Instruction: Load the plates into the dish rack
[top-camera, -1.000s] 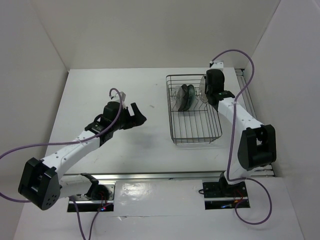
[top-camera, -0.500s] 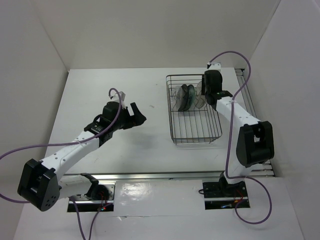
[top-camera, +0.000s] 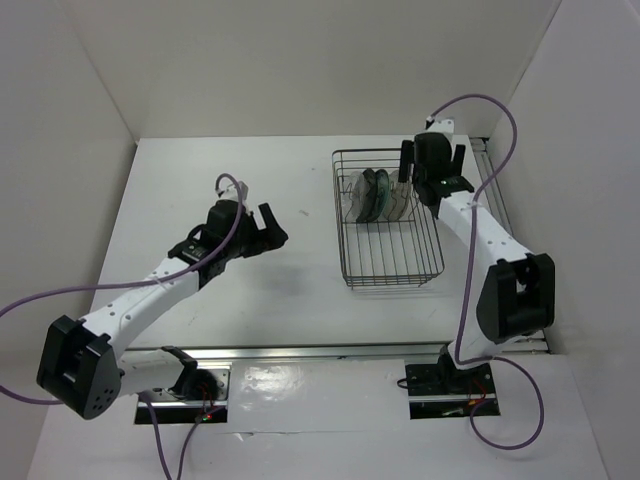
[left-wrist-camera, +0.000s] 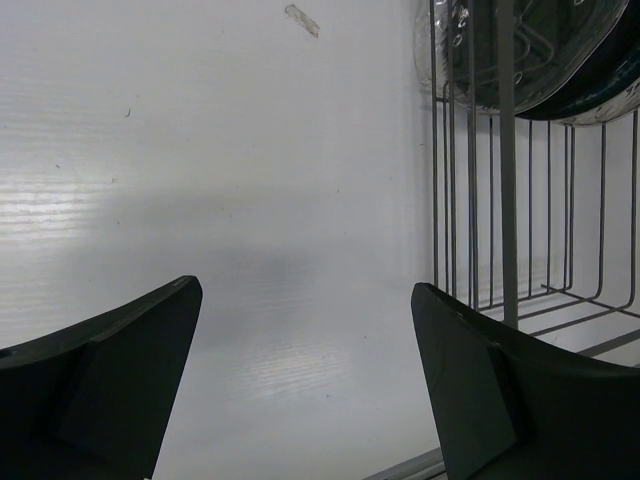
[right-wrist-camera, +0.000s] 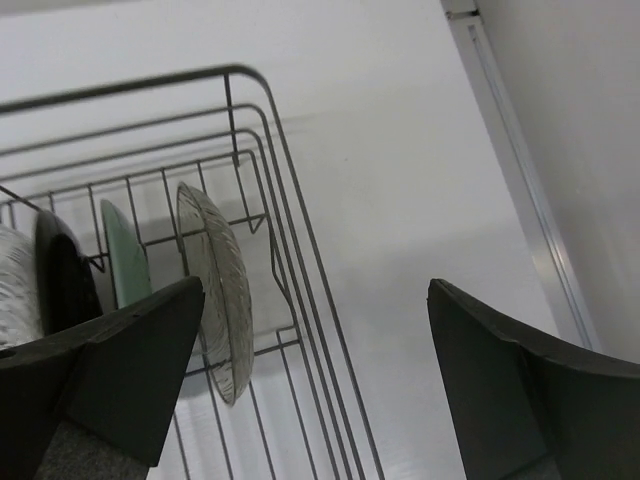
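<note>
The dish rack (top-camera: 337, 220) stands on the right half of the table, with several plates (top-camera: 372, 193) upright between its prongs at the far end. In the right wrist view the beige translucent plate (right-wrist-camera: 222, 290) stands nearest, then the blue-green plate (right-wrist-camera: 122, 265), the black plate (right-wrist-camera: 62, 280) and the clear glass plate (right-wrist-camera: 12, 285). My right gripper (top-camera: 432, 165) hovers open over the rack's far right corner, apart from the plates and holding nothing. My left gripper (top-camera: 268, 228) is open and empty left of the rack (left-wrist-camera: 510, 200), low above the table.
A metal rail (top-camera: 490, 190) runs along the table's right edge, close to the rack. White walls enclose the table on three sides. Purple cables (top-camera: 470, 100) loop from both arms.
My right gripper has opened and let go of the beige plate, which now stands in the rack, then drawn back toward the far right. The left arm has barely shifted.
</note>
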